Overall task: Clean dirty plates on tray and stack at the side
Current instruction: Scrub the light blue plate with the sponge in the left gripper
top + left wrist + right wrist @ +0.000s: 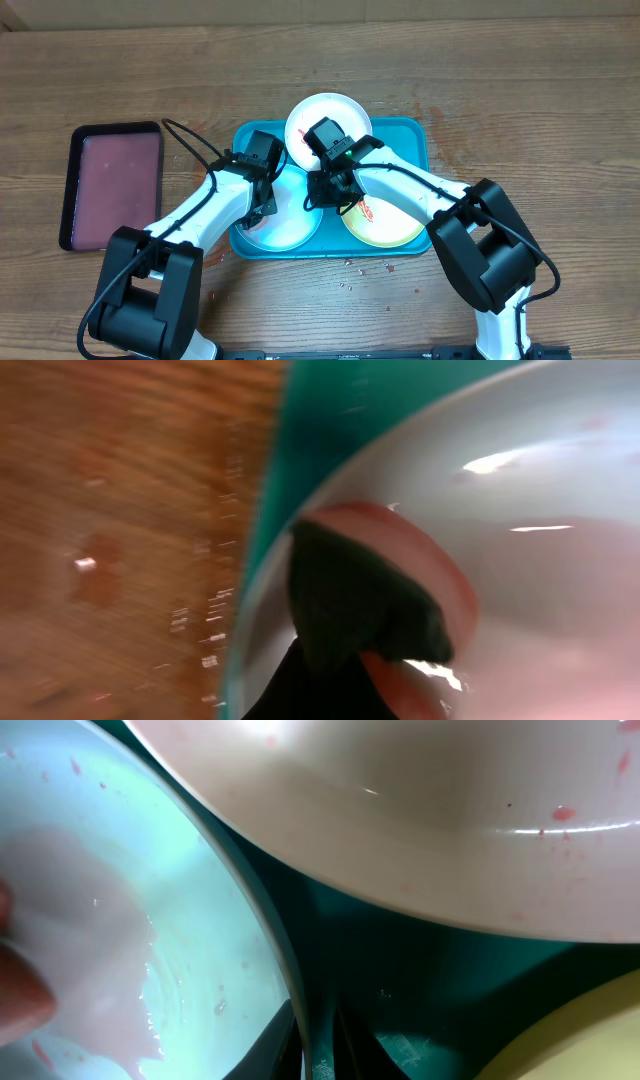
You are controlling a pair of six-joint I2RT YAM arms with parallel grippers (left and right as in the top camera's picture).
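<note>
The teal tray holds three plates. The white plate lies at the back over the rim; it shows red specks in the right wrist view. The pale blue plate is front left, wet with pink smear. The yellow-green plate is front right, with red smears. My left gripper presses a dark green and pink sponge onto the pale blue plate. My right gripper is slightly open around that plate's rim.
A smaller black-rimmed maroon tray lies on the wooden table to the left. Small red specks dot the table in front of the teal tray. The left wrist view is blurred.
</note>
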